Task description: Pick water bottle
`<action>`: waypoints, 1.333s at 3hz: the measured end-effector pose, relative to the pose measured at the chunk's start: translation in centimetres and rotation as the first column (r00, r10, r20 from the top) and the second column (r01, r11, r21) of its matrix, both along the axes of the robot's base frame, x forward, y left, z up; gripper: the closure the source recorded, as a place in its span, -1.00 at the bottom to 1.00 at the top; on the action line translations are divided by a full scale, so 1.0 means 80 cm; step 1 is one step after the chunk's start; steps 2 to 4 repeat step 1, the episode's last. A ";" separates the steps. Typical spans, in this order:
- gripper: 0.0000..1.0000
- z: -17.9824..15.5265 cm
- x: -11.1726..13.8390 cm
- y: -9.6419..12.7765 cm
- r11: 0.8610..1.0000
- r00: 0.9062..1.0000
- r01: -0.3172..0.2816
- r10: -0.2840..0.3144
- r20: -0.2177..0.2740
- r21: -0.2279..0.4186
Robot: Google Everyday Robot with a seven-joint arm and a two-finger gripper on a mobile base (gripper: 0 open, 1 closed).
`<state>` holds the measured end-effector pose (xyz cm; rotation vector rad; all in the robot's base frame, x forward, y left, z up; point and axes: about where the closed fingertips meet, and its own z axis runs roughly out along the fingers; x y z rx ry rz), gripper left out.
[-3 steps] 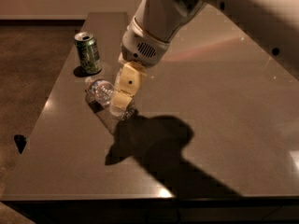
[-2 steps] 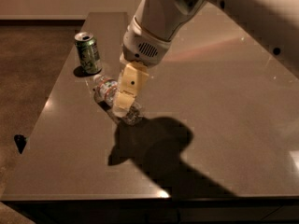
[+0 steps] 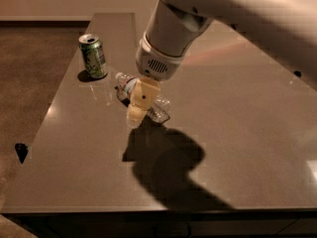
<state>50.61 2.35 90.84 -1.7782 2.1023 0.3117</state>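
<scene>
The water bottle [image 3: 157, 109] is clear ribbed plastic with a white cap and a coloured label band. It lies tilted on its side, cap toward the far left, on the dark table [image 3: 247, 133]. My gripper [image 3: 140, 114] reaches down from the big white arm and is open across the bottle's middle. One cream finger [image 3: 138, 102] crosses in front of the bottle; the other is hidden behind it.
A green can [image 3: 93, 56] stands upright at the far left of the table, a short way from the bottle's cap. The table's left edge drops to brown carpet [image 3: 29, 83]. A small black object [image 3: 21, 150] sits by that edge. The arm's shadow [image 3: 163, 162] lies on the table in front.
The bottle has moved right and slightly up from where it lay near the can. The gripper moved with it. The can has not moved.
</scene>
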 end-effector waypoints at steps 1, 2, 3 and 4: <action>-1.00 -0.001 0.002 0.000 1.000 1.000 0.008 -0.008 0.005 -0.001; -1.00 -0.001 0.002 0.000 1.000 1.000 0.008 -0.008 0.005 -0.001; -1.00 -0.001 0.002 0.000 1.000 1.000 0.008 -0.008 0.005 -0.001; -1.00 -0.001 0.002 0.000 1.000 1.000 0.008 -0.008 0.005 -0.001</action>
